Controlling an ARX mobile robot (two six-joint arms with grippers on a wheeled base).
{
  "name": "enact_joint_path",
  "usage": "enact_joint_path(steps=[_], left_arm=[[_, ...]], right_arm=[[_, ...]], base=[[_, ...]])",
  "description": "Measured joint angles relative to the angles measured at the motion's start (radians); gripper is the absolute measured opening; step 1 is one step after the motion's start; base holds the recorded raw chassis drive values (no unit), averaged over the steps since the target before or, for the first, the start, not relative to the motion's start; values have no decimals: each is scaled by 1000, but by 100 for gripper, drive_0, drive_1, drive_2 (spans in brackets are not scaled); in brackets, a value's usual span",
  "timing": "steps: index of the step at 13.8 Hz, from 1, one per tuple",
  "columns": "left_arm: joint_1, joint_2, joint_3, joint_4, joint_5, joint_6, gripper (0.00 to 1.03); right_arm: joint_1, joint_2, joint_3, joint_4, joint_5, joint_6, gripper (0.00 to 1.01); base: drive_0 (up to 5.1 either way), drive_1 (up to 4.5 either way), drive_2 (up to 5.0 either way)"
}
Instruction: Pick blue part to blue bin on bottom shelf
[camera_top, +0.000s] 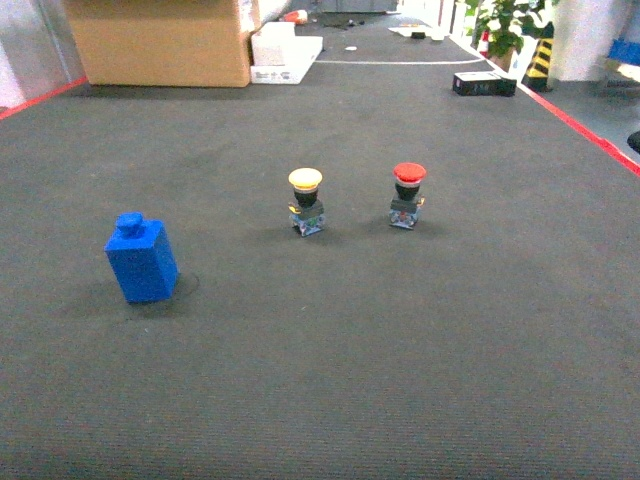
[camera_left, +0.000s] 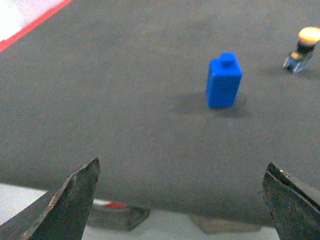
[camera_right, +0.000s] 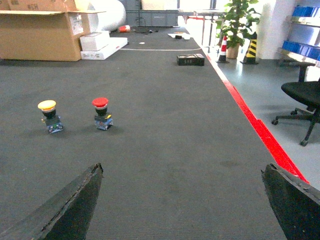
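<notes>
Surface: dark grey carpet-like tabletop (camera_top: 400, 340), wide and flat, edged by a red line (camera_top: 585, 130) on the right and another at far left.
Room: open workshop hall; a large cardboard box (camera_top: 160, 40) stands at the back left with flat white boxes (camera_top: 285, 50) beside it, a small black box (camera_top: 484, 84) lies near the right edge, and a potted plant (camera_top: 505, 22) stands behind it. The right wrist view adds a black office chair (camera_right: 302, 97) on the grey floor past the red line.
Blue part: blue part (camera_top: 141, 259) stands upright on the table at left, long axis near vertical and leaning slightly left in the head view, small knob on top pointing up; well apart from both grippers.
Buttons: yellow-capped push button (camera_top: 306, 200) and red-capped push button (camera_top: 407, 194) stand side by side near the middle, caps up, apart from each other and to the right of the blue part.
Left gripper: left gripper (camera_left: 180, 200), fingers spread wide apart, nothing between them; the blue part lies ahead of it.
Right gripper: right gripper (camera_right: 182, 200), fingers spread wide apart, nothing held.
Containers: blue crates (camera_right: 305, 11) on a rack at far right; contents cannot be told.
</notes>
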Motion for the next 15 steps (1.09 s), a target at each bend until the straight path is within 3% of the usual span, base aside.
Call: enact_joint_path(steps=[1, 2, 4, 6, 7, 10, 15], left_arm=[[-32, 60, -3, 10, -72, -17, 98], [-51, 132, -3, 101, -111, -29, 98], [-50, 410, 11, 367, -70, -30, 98], [-14, 752, 118, 660, -23, -26, 98], [-4, 885, 186, 744, -2, -25, 98], [9, 1144, 312, 809, 26, -26, 98], [9, 1319, 407, 863, 63, -27, 98]], right_arm=[[0, 0, 0, 1, 1, 0, 98], [0, 0, 0, -1, 1, 0, 98], [0, 0, 0, 0, 1, 0, 98], [0, 0, 0, 0, 1, 0, 98], [0, 0, 0, 0, 1, 0, 98], [0, 0, 0, 0, 1, 0, 98], [0, 0, 0, 0, 1, 0, 98]], base=[[0, 0, 0], [0, 0, 0], [0, 0, 0], [0, 0, 0], [0, 0, 0], [0, 0, 0], [0, 0, 0]])
